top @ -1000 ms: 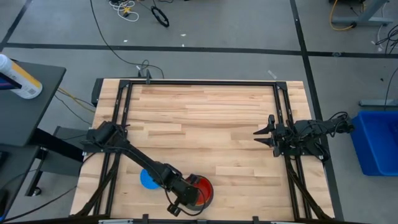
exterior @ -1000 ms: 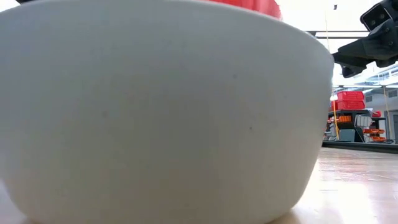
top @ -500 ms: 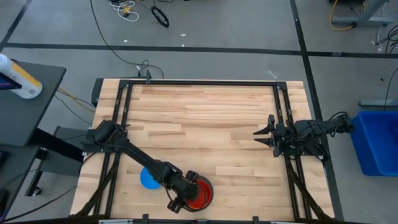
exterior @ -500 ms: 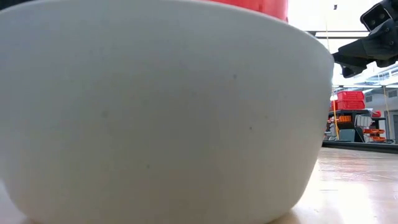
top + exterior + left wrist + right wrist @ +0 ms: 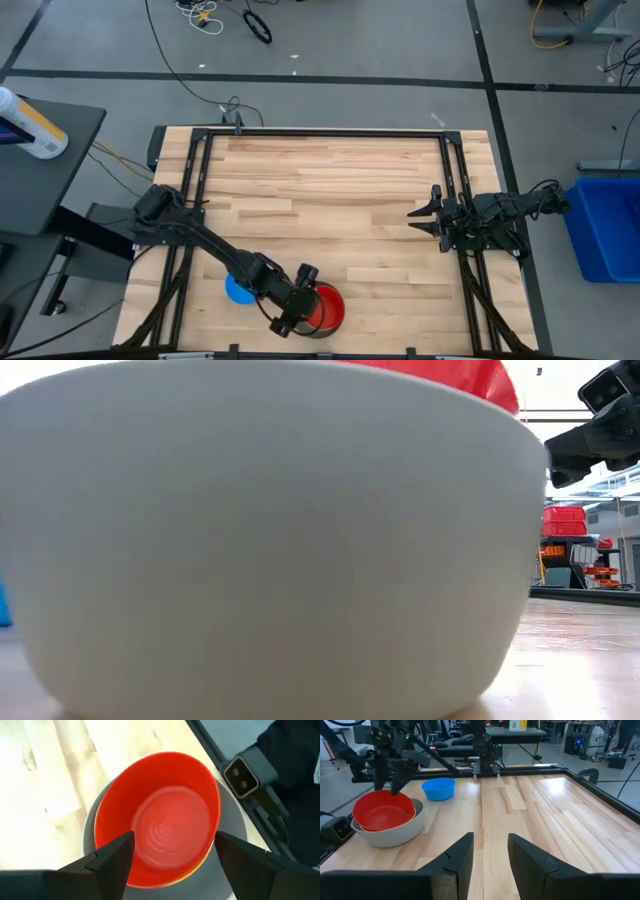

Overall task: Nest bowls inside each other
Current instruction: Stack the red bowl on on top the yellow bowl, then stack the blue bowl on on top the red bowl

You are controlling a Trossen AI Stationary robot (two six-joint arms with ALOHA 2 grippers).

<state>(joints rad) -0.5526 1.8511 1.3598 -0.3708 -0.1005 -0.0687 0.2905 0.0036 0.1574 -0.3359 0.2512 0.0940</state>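
The red bowl (image 5: pixel 160 825) sits inside the pale grey bowl (image 5: pixel 234 827) near the table's front edge; a yellow rim (image 5: pixel 192 874) peeks out under the red one. In the low view the grey bowl (image 5: pixel 270 540) fills the picture, with the red rim (image 5: pixel 450 374) above it. The light blue bowl (image 5: pixel 238 288) stands alone on the table to the left of the stack. My left gripper (image 5: pixel 172 852) hovers open just above the red bowl (image 5: pixel 326 308), one finger on either side, touching nothing. My right gripper (image 5: pixel 424 222) waits open at the table's right side.
A black frame (image 5: pixel 320 133) runs along the table's far, left and right edges. The wide middle and far part of the wooden table (image 5: pixel 330 190) is bare. A small camera block (image 5: pixel 242 775) sits at the front edge by the stack.
My left gripper has opened and let go of the red bowl, then risen and moved a little toward the table's far side. The red bowl stays nested in the grey bowl; the stack has shifted slightly.
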